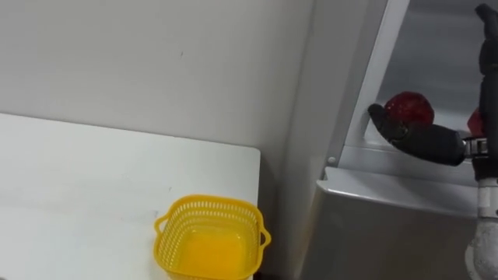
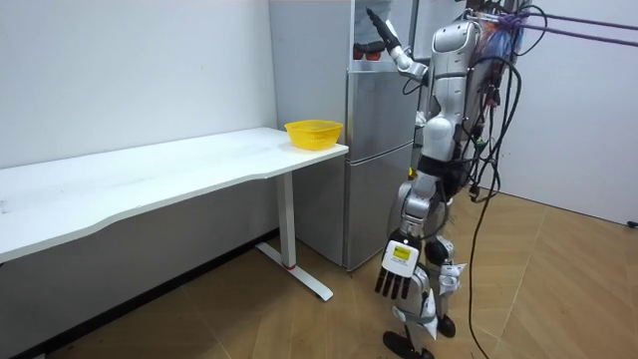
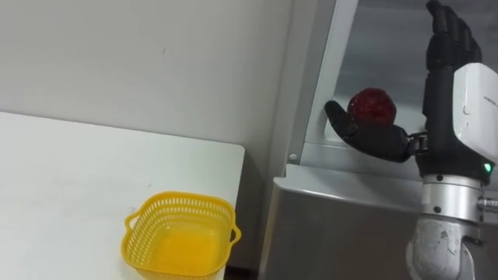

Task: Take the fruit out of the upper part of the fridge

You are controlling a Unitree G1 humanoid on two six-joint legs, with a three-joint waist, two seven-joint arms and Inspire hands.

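Fridge frame [image 3: 311,85] edges opening's left; basket [image 3: 183,200] well clear.

The red fruit [image 3: 372,105] is round, dark red and a little glossy. It sits on the bottom shelf of the open upper compartment of the grey fridge [image 3: 350,225], near the front edge. The thumb of the right hand [image 3: 437,117] lies just in front of it and hides its lower part; whether they touch I cannot tell.
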